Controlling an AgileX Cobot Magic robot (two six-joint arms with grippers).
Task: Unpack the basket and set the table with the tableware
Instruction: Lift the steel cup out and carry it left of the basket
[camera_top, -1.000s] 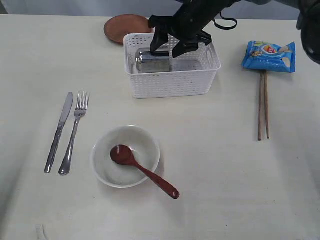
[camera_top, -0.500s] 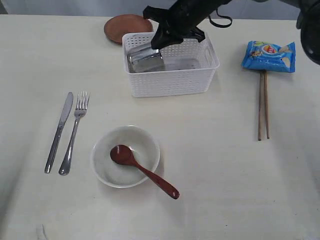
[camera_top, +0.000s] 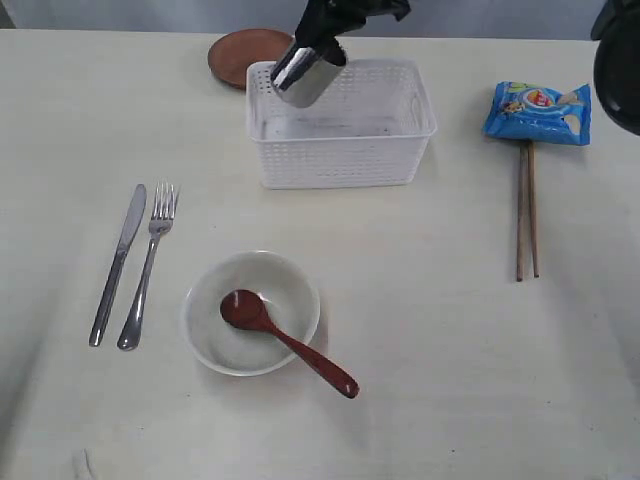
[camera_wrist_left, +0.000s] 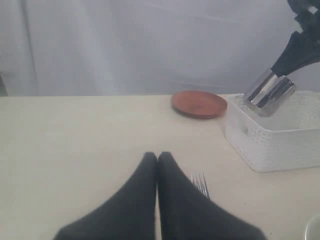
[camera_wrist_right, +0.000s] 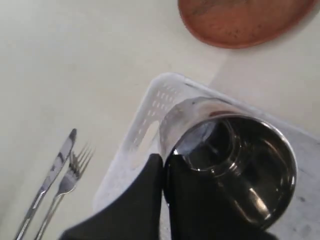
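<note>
In the exterior view, a steel cup (camera_top: 303, 75) is held tilted above the white basket (camera_top: 340, 160) by the right gripper (camera_top: 318, 42). A knife (camera_top: 118, 265), fork (camera_top: 145, 270), bowl (camera_top: 300, 290), spoon (camera_top: 290, 345), plate (camera_top: 245, 52) and chopsticks (camera_top: 527, 210) are laid out on the table (camera_top: 450, 350). In the left wrist view, the left gripper (camera_wrist_left: 157, 157) is seen with its fingers pressed together above the table. In the right wrist view, the cup's rim is clamped between the right jaws.

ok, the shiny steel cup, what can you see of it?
Shiny cylindrical steel cup, mirror-like outside, dark empty inside. It hangs tilted over the left end, in the exterior view, of the white perforated plastic basket, clear of its rim. The right tool is shut on the cup's wall; nothing else touches it.
</note>
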